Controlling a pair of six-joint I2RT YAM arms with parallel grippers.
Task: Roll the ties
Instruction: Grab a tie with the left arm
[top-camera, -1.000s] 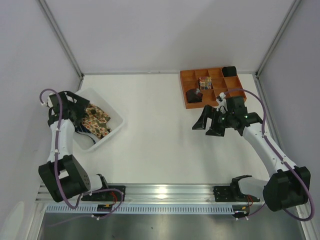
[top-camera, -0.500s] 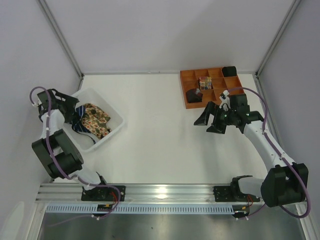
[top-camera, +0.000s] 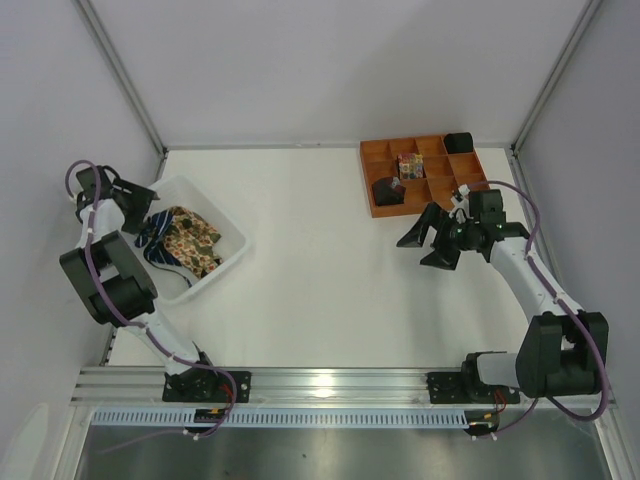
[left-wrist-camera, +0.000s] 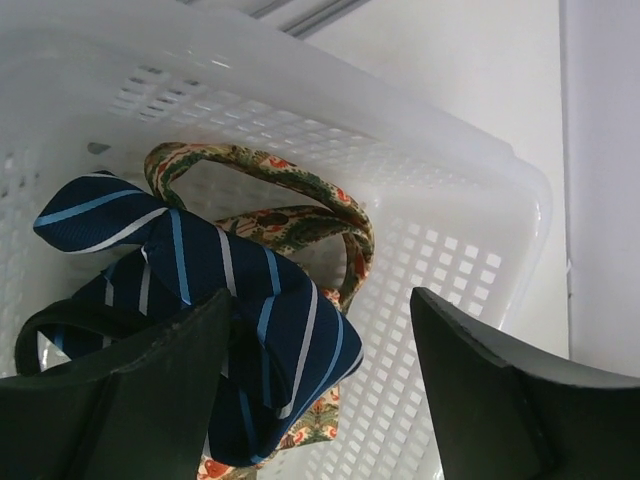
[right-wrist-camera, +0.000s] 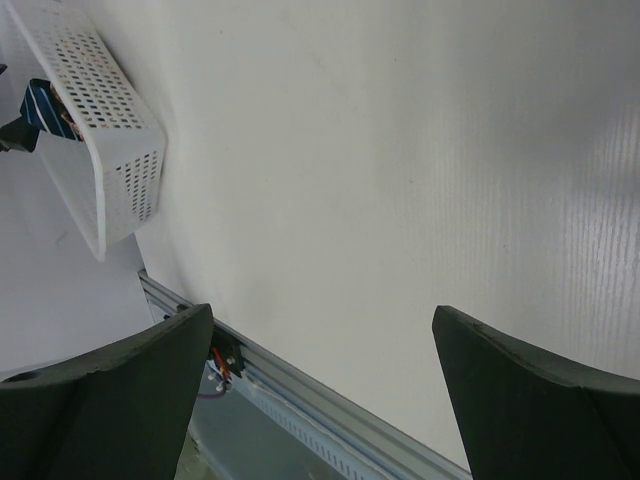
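Two ties lie bunched in the white basket (top-camera: 215, 210). The navy striped tie (left-wrist-camera: 220, 290) is folded on top of the tan floral tie (left-wrist-camera: 300, 210). From above, the floral tie (top-camera: 190, 235) fills the basket's middle and the navy tie (top-camera: 158, 250) lies at its left. My left gripper (left-wrist-camera: 320, 340) is down inside the basket, open, straddling the navy fold: the left finger (left-wrist-camera: 130, 390) is against the cloth, the right finger (left-wrist-camera: 500, 390) is clear of it. My right gripper (top-camera: 430, 240) hovers open over the bare table with nothing between its fingers.
An orange compartment tray (top-camera: 367, 180) at the back right holds a floral roll (top-camera: 408, 165) and two dark rolls. The basket (right-wrist-camera: 110, 150) sits near the left wall. The metal rail (right-wrist-camera: 300, 400) runs along the near table edge.
The left arm has swung back toward the left wall, bringing its gripper low over the basket's left end, jaws somewhat narrower. The right gripper drifted slightly right.
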